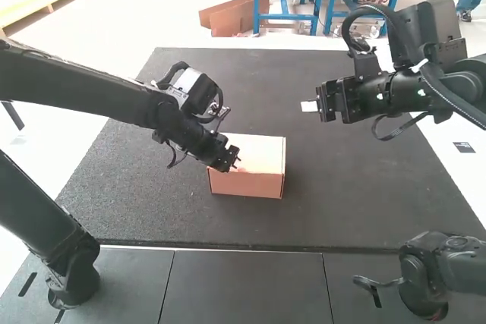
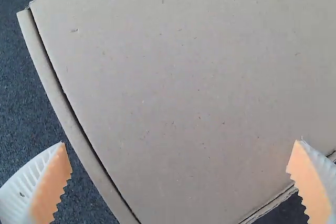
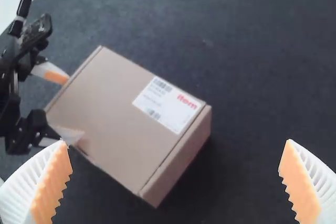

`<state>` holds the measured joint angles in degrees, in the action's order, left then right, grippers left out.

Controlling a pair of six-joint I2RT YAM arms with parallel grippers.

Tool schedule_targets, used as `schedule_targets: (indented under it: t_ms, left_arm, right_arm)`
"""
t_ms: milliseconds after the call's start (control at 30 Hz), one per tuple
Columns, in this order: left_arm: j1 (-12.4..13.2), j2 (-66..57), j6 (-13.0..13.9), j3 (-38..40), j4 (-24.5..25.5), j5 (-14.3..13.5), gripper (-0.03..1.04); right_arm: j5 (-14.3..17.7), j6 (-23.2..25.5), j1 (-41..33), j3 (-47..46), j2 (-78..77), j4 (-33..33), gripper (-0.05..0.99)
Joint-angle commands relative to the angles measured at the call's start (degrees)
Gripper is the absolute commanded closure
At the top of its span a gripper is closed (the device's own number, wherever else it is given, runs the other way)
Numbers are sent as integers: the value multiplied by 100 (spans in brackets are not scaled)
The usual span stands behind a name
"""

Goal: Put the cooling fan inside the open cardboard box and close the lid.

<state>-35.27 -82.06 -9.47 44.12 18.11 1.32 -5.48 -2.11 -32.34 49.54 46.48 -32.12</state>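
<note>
The left arm (image 1: 91, 92) reaches in from the left side of the desk (image 1: 34, 161) and slants down toward the middle of the dark mat (image 1: 342, 187). Its left pincer (image 1: 226, 158) sits at the upper left edge of the cardboard box (image 1: 254, 158). The white ribbed fingers (image 2: 44, 182) with orange pads are spread wide apart, with nothing held between them. In the left wrist view the brown lid lies close under them, and the right wrist view shows one finger near each end of the box's left side. Whether a pad touches the cardboard cannot be told. The box stands on the mat near its middle, between the two arms, with its lid lying flat and shut, so whatever is inside is hidden. A white label (image 3: 165, 103) sits on the lid toward the side away from the left pincer. To the right of the box and well apart from it, the right pincer (image 1: 308, 105) hangs above the mat and points toward the box. Its fingers (image 3: 299, 182) are also wide apart and hold nothing, and the box shows between them farther off.
</note>
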Motion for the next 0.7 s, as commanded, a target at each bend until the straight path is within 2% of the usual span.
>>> schedule_targets:
  t_ms: [0, 133, 200, 333, 367, 533, 667]
  left_arm:
    - [-24, 76, 148, -35, 158, -71, 4]
    - [55, 235, 183, 624, 509, -80, 4]
    - [222, 375, 280, 1090, 562, -80, 4]
    - [644, 568, 297, 1793, 606, -62, 4]
    - [732, 604, 297, 1899, 624, -53, 4]
    - [1031, 964, 315, 1978, 571, -44, 4]
    - [1189, 1474, 403, 1732, 132, -53, 4]
  right_arm:
    - [-85, 53, 78, 47, 28, 30, 3]
    - [-77, 70, 78, 38, 19, 65, 3]
    - [-68, 79, 78, 30, 19, 92, 3]
    - [73, 105, 78, -58, 19, 320, 3]
    - [214, 105, 78, -85, 19, 417, 3]
    - [600, 167, 149, -190, 28, 1006, 3]
    - [864, 158, 272, -287, 28, 1349, 3]
